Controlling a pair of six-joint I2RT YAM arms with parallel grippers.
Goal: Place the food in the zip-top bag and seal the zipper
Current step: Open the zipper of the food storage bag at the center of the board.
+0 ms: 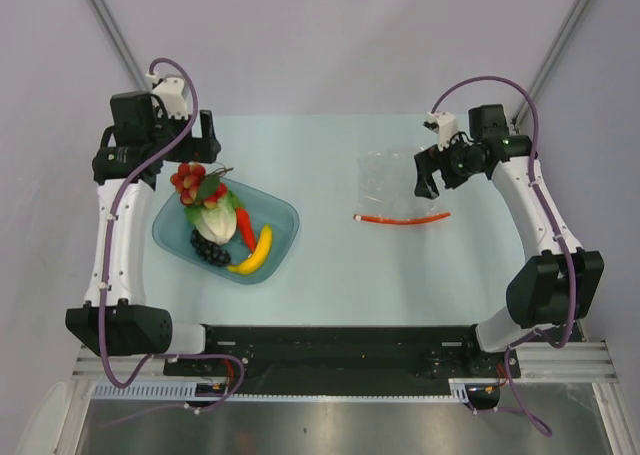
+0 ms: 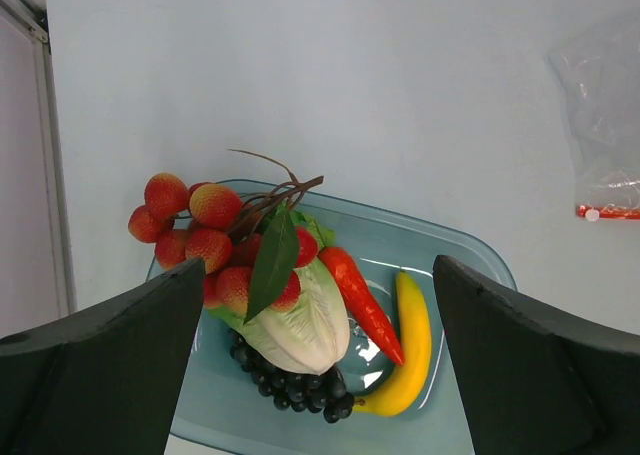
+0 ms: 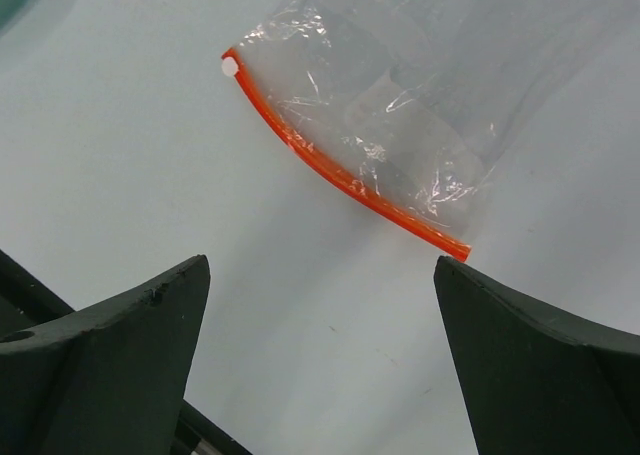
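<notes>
Pale blue-green tabletop (image 1: 330,275) filled the scene under plain grey walls, and all the work lay on it. At the left sat a translucent teal bowl (image 1: 290,215) holding every piece of food: the red berry cluster (image 1: 190,180) hung over the far rim, the cabbage (image 1: 212,218) lay under it, the grape bunch (image 1: 210,249) sat at the near side, and the pepper (image 1: 245,227) and banana (image 1: 255,253) rested side by side. Well apart to the right lay the zip-top bag (image 1: 385,180), flat and empty, its zipper (image 1: 400,218) bowed along the edge nearest the arms. Whether the mouth was sealed could not be told.

The left gripper (image 2: 318,265) hung above the bowl with its jaws spread fully and nothing between them. The right gripper (image 3: 320,260) hovered over the bag, equally wide and equally empty.

By my judgement the task had not yet begun in earnest, and opening the bag came first. The right gripper would do best to pinch a single layer of film just behind the zipper and lift it, since taking both layers would keep the mouth closed. The left could then take the berry cluster, which lay on top, by its stems. The film looked slippery and light, so the bag might slide instead of opening.
</notes>
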